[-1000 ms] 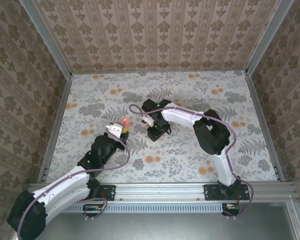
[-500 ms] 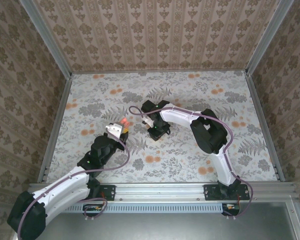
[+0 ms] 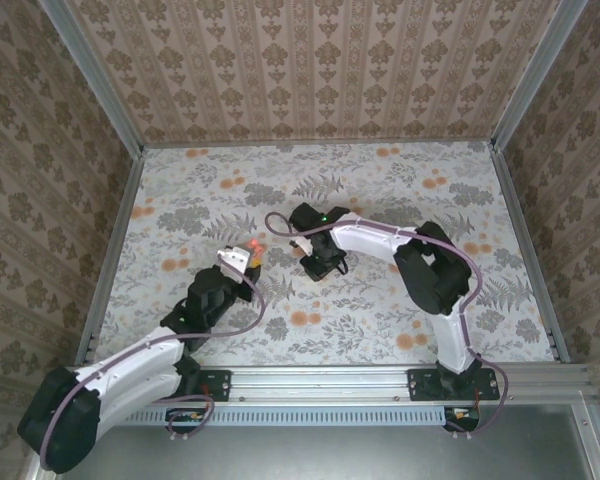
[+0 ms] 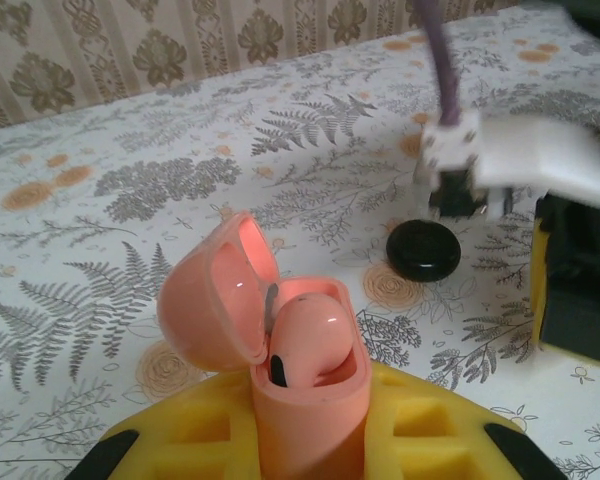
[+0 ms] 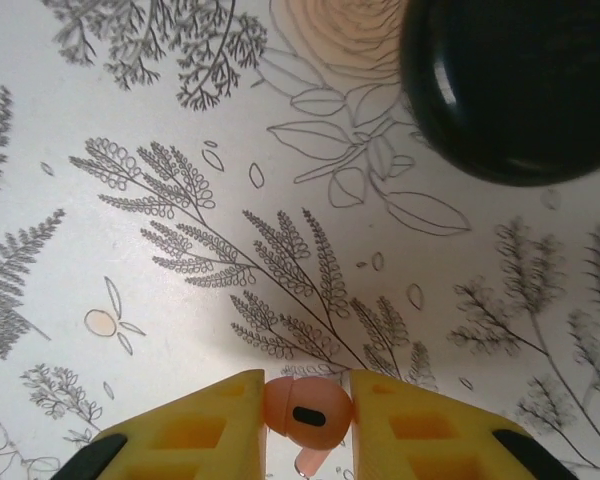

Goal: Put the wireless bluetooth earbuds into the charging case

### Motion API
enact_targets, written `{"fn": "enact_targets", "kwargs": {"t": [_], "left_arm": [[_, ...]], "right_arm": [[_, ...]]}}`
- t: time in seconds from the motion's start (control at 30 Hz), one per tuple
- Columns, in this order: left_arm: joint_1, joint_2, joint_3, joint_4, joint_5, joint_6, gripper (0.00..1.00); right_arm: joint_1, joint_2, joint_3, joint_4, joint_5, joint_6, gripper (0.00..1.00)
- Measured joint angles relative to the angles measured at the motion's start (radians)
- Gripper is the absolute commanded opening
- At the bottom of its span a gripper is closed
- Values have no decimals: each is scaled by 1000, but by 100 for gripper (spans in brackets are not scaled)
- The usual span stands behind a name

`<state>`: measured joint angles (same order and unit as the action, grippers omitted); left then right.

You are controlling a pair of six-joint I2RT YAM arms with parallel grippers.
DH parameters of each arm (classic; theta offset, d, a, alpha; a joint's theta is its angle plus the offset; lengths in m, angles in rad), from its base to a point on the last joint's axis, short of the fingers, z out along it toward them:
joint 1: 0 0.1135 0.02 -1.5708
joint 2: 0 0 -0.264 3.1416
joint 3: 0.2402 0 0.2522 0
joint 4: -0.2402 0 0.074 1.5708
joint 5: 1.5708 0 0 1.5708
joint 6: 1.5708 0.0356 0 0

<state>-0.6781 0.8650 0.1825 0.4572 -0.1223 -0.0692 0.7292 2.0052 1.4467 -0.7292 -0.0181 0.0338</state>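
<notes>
**Charging case** (image 4: 305, 400): smooth moulded plastic, salmon-pink, with a soft sheen. The inner face of its lid (image 4: 242, 262) was glossier.

**Earbud in the case** (image 4: 315, 330): same pink plastic, polished, with a highlight across the dome.

**Second earbud** (image 5: 307, 408), between the right jaws: smooth, semi-gloss plastic.

**Pads** (image 4: 420, 435) of the left jaws and right pads (image 5: 200, 430): yellow plastic, matt, faintly grainy, with moulded pockets.

**Black disc** (image 5: 515, 90): hard, highly glossy, carrying reflections.

**Counter** (image 3: 400, 190): flat floral-printed sheet, matt. Paper or vinyl could not be told.

**Walls** (image 3: 310, 70): patterned printed covering, matt.

**Frame rails** (image 3: 330, 378): bare pale metal, dull satin finish.

**Arm shells** (image 3: 365, 235): smooth white plastic, lightly glossy.
</notes>
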Motion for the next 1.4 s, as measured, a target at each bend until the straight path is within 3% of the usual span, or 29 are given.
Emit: {"fn": "enact_targets", "kwargs": {"t": [0.37, 0.67, 0.97, 1.4], "left_arm": [[0, 198, 21, 154, 166, -32, 16], [0, 304, 89, 294, 387, -37, 16], [-1, 359, 122, 385, 519, -41, 16], [-1, 367, 134, 438, 545, -58, 16]], "right_arm": [[-51, -406, -317, 387, 33, 54, 27], [-77, -591, -510, 681, -64, 55, 27], [-77, -663, -614, 892, -195, 53, 27], [-77, -663, -631, 1008, -273, 76, 27]]}}
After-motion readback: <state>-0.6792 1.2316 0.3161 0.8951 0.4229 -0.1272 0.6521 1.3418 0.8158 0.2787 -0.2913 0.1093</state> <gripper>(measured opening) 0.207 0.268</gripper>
